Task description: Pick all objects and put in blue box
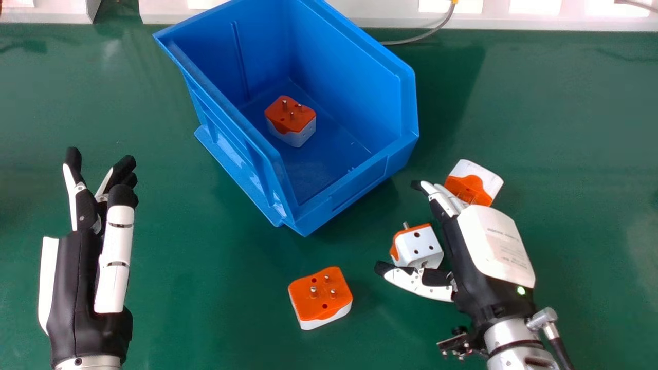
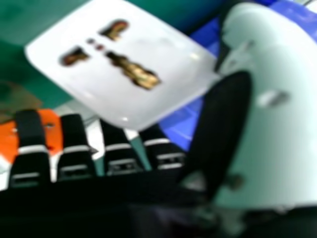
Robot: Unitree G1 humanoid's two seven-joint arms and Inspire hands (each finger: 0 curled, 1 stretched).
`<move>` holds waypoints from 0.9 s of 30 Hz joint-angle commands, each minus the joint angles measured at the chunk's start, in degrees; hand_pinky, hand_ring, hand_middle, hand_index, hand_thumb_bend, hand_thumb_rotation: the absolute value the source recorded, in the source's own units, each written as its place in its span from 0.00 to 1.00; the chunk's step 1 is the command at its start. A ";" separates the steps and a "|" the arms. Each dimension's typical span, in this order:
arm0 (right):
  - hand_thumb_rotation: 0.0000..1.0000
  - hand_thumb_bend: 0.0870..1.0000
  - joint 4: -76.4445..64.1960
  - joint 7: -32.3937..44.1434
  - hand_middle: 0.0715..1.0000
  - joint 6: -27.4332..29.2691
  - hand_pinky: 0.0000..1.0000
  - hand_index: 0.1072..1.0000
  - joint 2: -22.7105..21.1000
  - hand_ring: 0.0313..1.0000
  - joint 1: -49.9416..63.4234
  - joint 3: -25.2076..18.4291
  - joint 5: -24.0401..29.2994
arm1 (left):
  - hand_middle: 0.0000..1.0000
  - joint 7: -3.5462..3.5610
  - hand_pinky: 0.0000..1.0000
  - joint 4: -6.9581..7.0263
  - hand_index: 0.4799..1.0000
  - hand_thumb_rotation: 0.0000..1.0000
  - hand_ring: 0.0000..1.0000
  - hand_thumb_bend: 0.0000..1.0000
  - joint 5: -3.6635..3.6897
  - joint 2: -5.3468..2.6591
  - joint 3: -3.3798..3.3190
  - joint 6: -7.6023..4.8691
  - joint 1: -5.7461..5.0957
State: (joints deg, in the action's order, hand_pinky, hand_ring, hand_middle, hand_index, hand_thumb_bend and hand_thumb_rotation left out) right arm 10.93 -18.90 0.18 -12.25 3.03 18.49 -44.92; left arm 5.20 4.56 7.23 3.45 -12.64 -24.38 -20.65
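Right hand (image 1: 486,252) at lower right of the head view, fingers extended and thumb spread wide, with a white-and-orange adapter (image 1: 419,247) in the gap between. A second adapter (image 1: 487,182) sits beside the fingers, partly hidden. Orange adapter (image 1: 318,298), pins up, lies at lower centre on the green table (image 1: 205,308). Left hand (image 1: 77,288), lower left, fingers loosely straight. Blue box (image 1: 354,194), upper centre, containing one adapter (image 1: 290,123); grey cable (image 1: 426,35) behind. The right hand view adds golden metal inside a white adapter's slots.
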 commanded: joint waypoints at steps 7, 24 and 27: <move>0.42 0.42 0.62 -2.01 0.87 0.15 0.73 0.85 -0.10 0.84 0.49 1.02 -0.34 | 0.93 1.15 0.94 1.44 0.89 0.85 0.94 0.50 1.18 1.00 -0.58 -0.39 0.12; 0.32 0.37 12.98 -5.75 0.84 0.60 0.72 0.81 0.33 0.81 -6.06 1.70 1.22 | 0.94 1.63 0.95 1.28 0.89 0.87 0.95 0.50 1.92 1.83 -1.38 -0.82 0.27; 0.23 0.38 15.28 -6.69 0.81 1.46 0.69 0.78 0.59 0.79 -7.24 1.49 1.89 | 0.93 2.02 0.94 0.98 0.88 0.87 0.94 0.49 2.21 2.03 -1.54 -1.39 0.24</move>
State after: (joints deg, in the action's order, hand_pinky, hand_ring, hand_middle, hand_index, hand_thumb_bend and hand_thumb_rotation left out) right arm 24.05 -26.40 2.40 -11.70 -4.30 20.24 -44.26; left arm 6.88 5.03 9.12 5.04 -13.87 -24.40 -20.47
